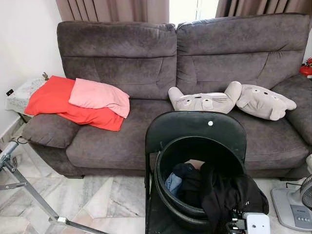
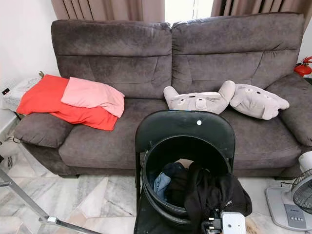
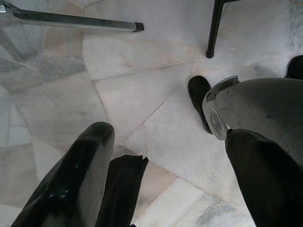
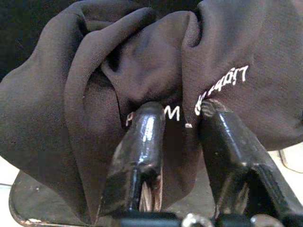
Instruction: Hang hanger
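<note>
— Right, what's nearest us?

— Both arms. The left gripper (image 3: 165, 137) hangs idle over the marble floor (image 3: 156, 56), its fingers wide apart. The right gripper (image 4: 181, 111) is the one at work: fingers parted, their tips pressed against the black garment (image 1: 229, 195), a fold of it lying in the gap. To my eye they haven't closed on it.

— And the hanger?

— I can't tell where it is. If one is here, my guess is it's buried in that garment or deeper in the basket (image 1: 161, 165), so I can't say which way its long axis runs.

— So what does the next move turn on?

— The cloth lies straight ahead of the right gripper, draped over the near right of the basket's rim. The right arm is the nearer by a long way. The silver rack leg (image 1: 34, 197), likely the hanging place, is well off to the left.

— Count things for me, going back.

— One basket on one black folding chair (image 1: 195, 124), with the black garment and one pair of jeans (image 1: 173, 183) inside. One fan (image 1: 297, 204) on the right. Then one grey sofa (image 1: 122, 48) carrying one red cloth (image 1: 48, 97), one pink cloth (image 1: 97, 95) on top of it, and two plush cushions (image 1: 202, 101).
</note>
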### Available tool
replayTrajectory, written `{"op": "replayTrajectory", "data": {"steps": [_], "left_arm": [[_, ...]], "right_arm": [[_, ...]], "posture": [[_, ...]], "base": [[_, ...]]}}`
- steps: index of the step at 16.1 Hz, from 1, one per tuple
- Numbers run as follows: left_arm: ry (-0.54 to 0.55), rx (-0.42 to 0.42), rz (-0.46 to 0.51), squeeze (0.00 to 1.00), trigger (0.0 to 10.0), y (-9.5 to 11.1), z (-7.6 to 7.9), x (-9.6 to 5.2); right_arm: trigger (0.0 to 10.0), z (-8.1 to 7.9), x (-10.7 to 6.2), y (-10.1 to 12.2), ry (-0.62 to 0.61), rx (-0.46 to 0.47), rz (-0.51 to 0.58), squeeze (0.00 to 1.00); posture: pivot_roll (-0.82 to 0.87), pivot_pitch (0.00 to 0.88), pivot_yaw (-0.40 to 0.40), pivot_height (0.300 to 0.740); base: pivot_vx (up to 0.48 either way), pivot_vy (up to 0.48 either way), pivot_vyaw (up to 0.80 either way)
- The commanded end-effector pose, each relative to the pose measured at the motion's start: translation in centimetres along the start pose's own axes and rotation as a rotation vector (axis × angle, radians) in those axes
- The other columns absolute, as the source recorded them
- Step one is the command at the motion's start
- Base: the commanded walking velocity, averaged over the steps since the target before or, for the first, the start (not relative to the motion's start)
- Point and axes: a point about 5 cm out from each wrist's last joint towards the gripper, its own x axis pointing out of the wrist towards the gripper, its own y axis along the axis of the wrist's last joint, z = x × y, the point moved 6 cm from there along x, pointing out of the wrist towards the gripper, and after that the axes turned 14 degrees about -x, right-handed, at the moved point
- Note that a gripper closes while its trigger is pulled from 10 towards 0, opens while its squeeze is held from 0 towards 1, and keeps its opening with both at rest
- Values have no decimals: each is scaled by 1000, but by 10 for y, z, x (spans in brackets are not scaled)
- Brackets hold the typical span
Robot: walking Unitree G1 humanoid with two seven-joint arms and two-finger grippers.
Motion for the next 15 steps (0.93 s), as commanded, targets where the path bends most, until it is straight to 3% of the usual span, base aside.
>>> {"op": "replayTrajectory", "data": {"steps": [1,4,9,12,15], "left_arm": [[10,18,-15,0,10000,-3,-5,-1],[7,19,-15,0,10000,-2,-5,-1],[4,21,-14,0,10000,-1,-4,-1],[3,19,-12,0,10000,-1,-3,0],[4,16,-10,0,10000,0,-3,0]], "right_arm": [[0,-8,-1,5,23,-3,23,0],[0,-12,-5,7,31,3,31,0],[0,-23,-16,46,71,54,190,0],[0,-25,-20,84,121,122,355,0],[0,-22,-16,91,128,127,378,0]], "posture": [[1,37,53,740],[0,42,51,740],[-9,46,50,740],[-9,45,45,740],[-7,46,44,740]], "base": [[0,0,0],[0,0,0],[0,0,0],[0,0,0],[0,0,0]]}}
